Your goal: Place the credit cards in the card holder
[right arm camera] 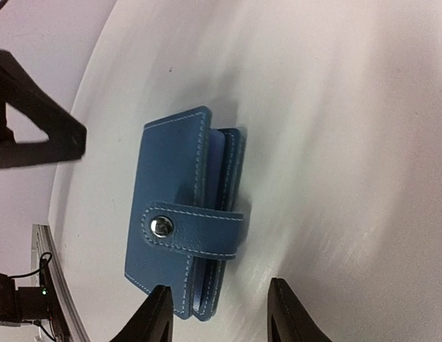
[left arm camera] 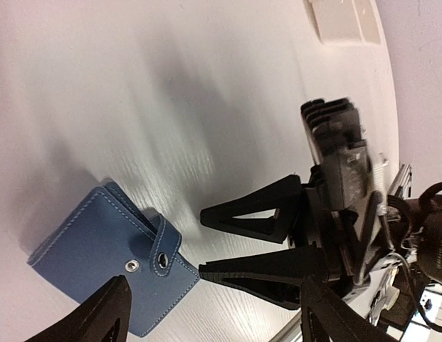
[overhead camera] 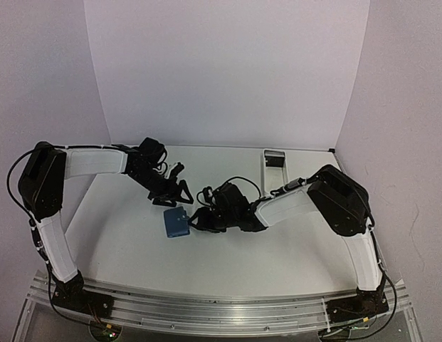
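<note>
The blue card holder [overhead camera: 176, 222] lies flat on the white table, folded, with its snap tab [right arm camera: 196, 231] laid over the top cover. No credit cards show on their own; only thin pale layers show between the covers [right arm camera: 219, 178]. My right gripper [right arm camera: 224, 317] is open, its fingertips just short of the card holder's [right arm camera: 171, 185] near end and apart from it. My left gripper [left arm camera: 217, 320] is open wide, hovering beside the card holder [left arm camera: 107, 263] and holding nothing. The right gripper's fingers [left arm camera: 256, 214] point at the holder from the other side.
A long white tray [overhead camera: 275, 160] stands at the back right by the wall, seen as pale panels [left arm camera: 341, 21] in the left wrist view. Both grippers [overhead camera: 179, 187] [overhead camera: 198, 214] crowd close together mid-table. The table's front rail [overhead camera: 206, 306] runs along the near edge.
</note>
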